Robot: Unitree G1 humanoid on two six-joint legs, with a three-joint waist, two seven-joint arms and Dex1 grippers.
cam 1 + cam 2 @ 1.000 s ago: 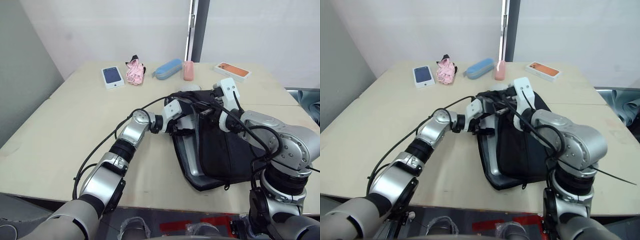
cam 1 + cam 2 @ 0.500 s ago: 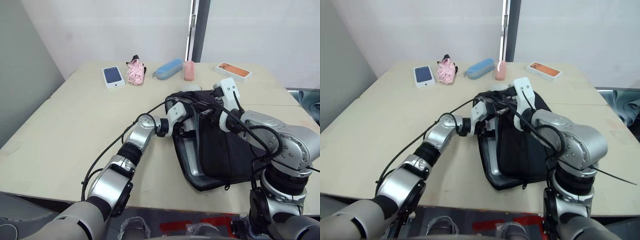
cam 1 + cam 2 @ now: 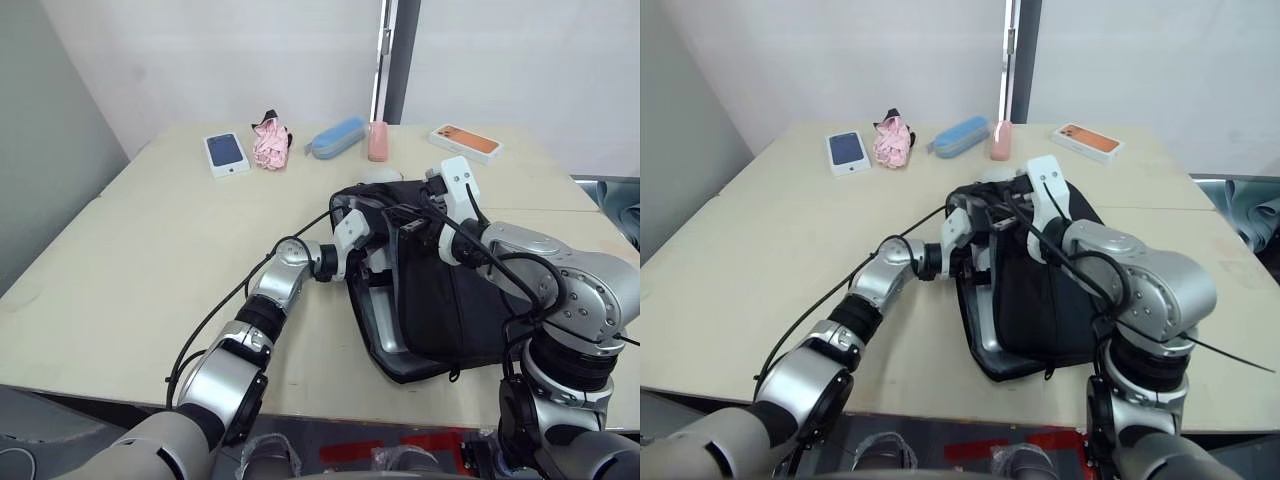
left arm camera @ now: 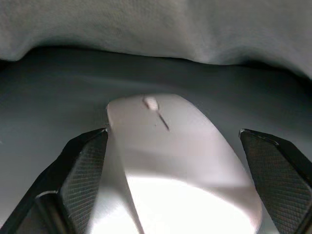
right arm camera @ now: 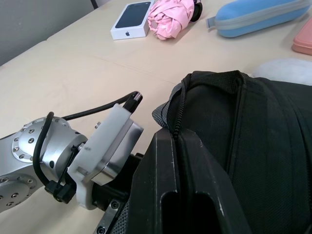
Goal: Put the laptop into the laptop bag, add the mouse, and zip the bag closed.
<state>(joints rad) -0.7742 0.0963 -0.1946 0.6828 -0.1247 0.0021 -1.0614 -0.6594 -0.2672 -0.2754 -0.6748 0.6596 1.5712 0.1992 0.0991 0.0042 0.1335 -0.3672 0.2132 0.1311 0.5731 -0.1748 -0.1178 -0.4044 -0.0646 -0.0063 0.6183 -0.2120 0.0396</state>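
Mouse inside laptop bag, between fingers of L tool, fingers spread wide, contact unclear. R tool pinched on bag's upper edge, holding opening up. Laptop edge visible inside. Risk: R lets go, flap collapses on L tool; mouse drags out on withdrawal.

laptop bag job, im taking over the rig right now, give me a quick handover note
Left gripper: inside the laptop bag, fingers either side of the mouse; whether they clamp it is unclear.
Right gripper: shut on the bag's upper edge, holding the opening up.
Laptop: already inside, silver edge showing at the open side.
Done: laptop in, mouse in the opening.
Left: let go of the mouse, draw the left arm out, zip the bag closed.
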